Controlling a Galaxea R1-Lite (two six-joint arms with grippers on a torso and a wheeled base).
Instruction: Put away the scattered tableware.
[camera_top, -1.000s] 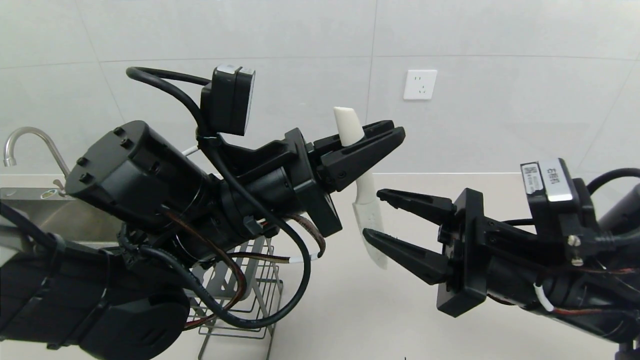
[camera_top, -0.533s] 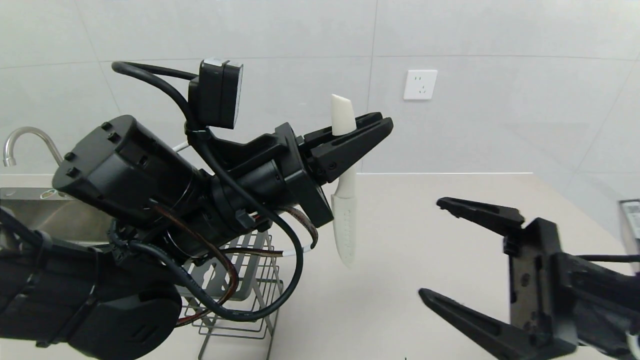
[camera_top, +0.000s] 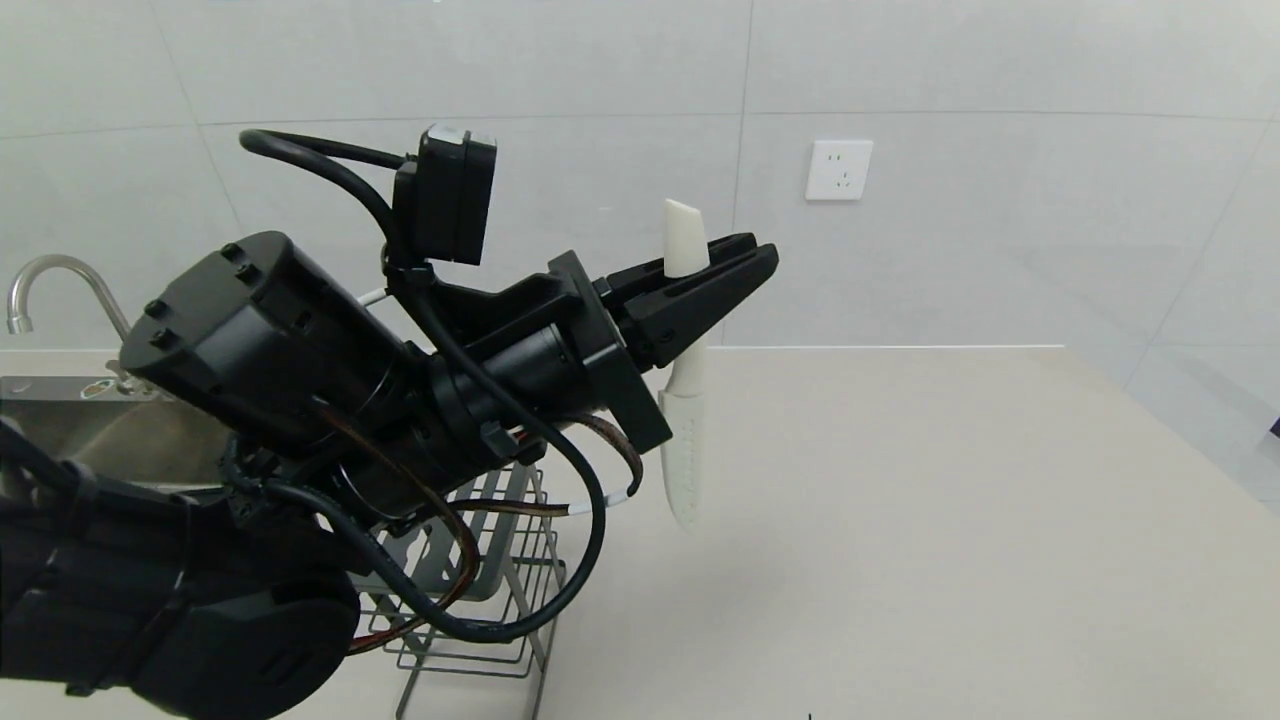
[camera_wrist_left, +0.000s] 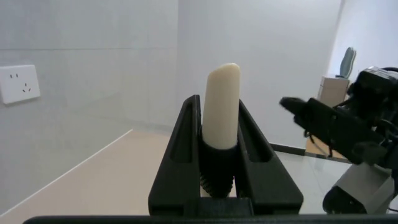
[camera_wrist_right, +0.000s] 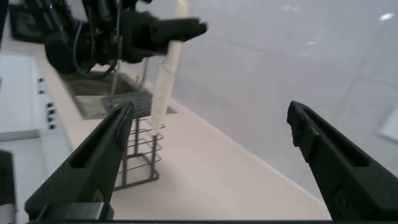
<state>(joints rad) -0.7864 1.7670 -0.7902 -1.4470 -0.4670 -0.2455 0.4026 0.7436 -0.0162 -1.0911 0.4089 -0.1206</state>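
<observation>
A white knife (camera_top: 685, 440) hangs blade-down high above the beige counter (camera_top: 900, 520), and my left gripper (camera_top: 745, 268) is shut on its handle. The handle's end (camera_wrist_left: 222, 102) sticks up between the left fingers (camera_wrist_left: 183, 134). In the right wrist view the knife (camera_wrist_right: 163, 81) hangs from the left gripper (camera_wrist_right: 183, 28) above a wire rack (camera_wrist_right: 140, 149). My right gripper (camera_wrist_right: 210, 109) is open with nothing between its fingers, well away from the knife. The right arm (camera_wrist_left: 348, 124) appears far off in the left wrist view.
The wire rack (camera_top: 500, 590) stands on the counter under my left arm. A steel sink (camera_top: 70, 425) with a curved faucet (camera_top: 55, 275) lies at the left. A wall outlet (camera_top: 838, 169) sits on the tiled wall. The counter stretches bare to the right.
My open right gripper drew back from the blade, down and to the right, and left the head view. The knife now hangs more upright in my left gripper, which shifted slightly left.
</observation>
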